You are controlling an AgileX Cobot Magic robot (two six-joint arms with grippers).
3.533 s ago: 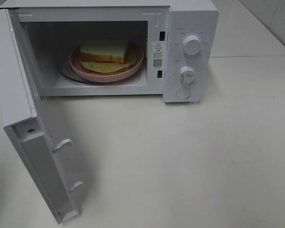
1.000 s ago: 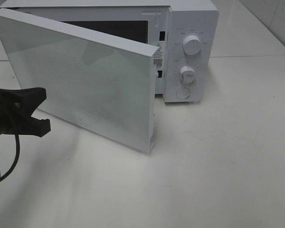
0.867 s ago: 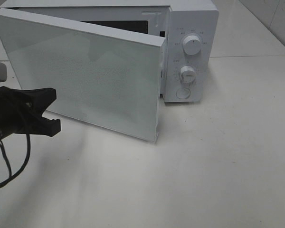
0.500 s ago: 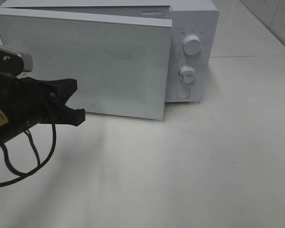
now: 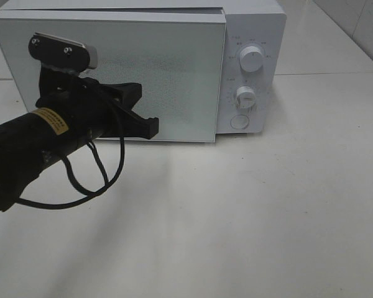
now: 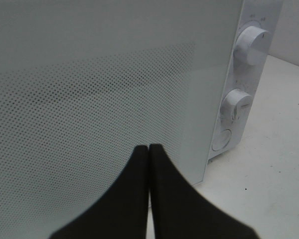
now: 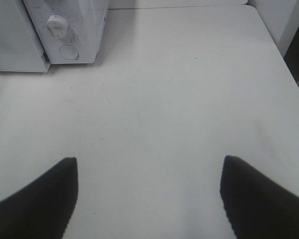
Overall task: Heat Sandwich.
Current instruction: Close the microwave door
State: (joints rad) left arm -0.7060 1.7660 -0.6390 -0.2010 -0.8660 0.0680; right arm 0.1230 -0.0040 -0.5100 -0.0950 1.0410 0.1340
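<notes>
Two fingers of the left gripper (image 6: 148, 149) sit pressed together, tips right at the shut microwave door (image 5: 174, 74). Meanwhile the right gripper (image 7: 149, 160) hovers over the table (image 7: 164, 99), fingers spread wide. As for the sandwich, it's hidden from every view.

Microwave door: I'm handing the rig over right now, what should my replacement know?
Left tool: shut, empty, tips at the microwave door.
Right tool: open, empty, over the table.
Sandwich: not in view; the door hides the inside.
Done: door looks shut.
Left: confirm it latched, then set the upper knob and lower knob to start heating.
</notes>
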